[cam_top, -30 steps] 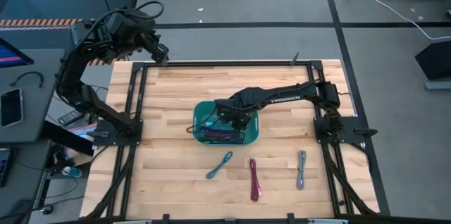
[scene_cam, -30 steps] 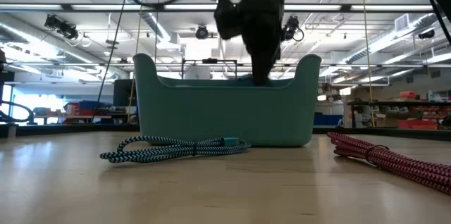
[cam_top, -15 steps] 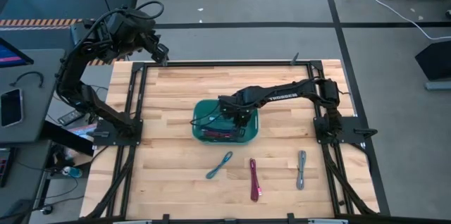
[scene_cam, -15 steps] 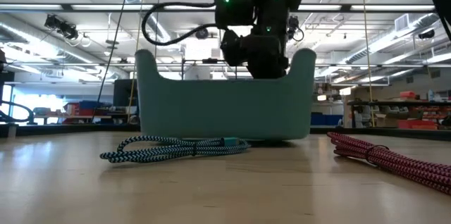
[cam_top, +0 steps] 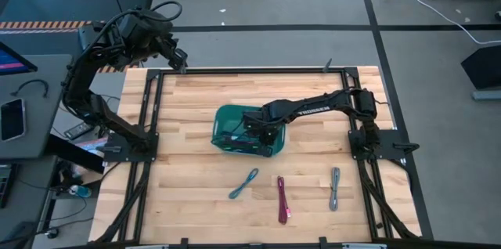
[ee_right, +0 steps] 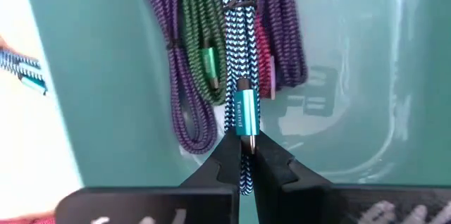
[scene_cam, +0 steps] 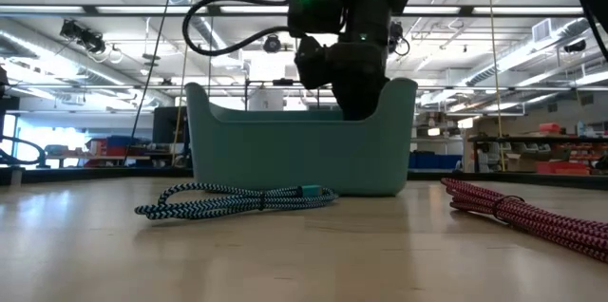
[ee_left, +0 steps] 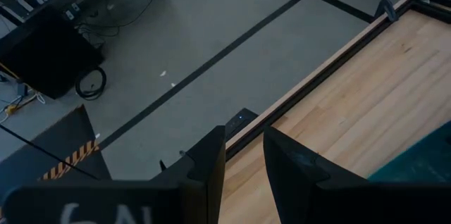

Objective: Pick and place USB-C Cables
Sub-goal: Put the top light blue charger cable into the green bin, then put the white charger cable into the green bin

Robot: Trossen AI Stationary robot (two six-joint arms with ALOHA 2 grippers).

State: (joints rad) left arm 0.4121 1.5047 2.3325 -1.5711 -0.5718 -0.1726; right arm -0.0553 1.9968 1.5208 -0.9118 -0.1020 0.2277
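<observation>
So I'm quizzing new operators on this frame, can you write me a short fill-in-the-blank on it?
1. The right gripper is shut on a ____ cable.
2. That gripper is over the teal ____.
3. ____ cables lie on the table outside it.
4. The left gripper waits at the table's far ____ corner.

Missing words: blue; bin; three; left

Overhead straight down, low level from the table (scene_cam: 304,254) edge (shared: teal bin (cam_top: 235,117)), wrist cameras close.
</observation>
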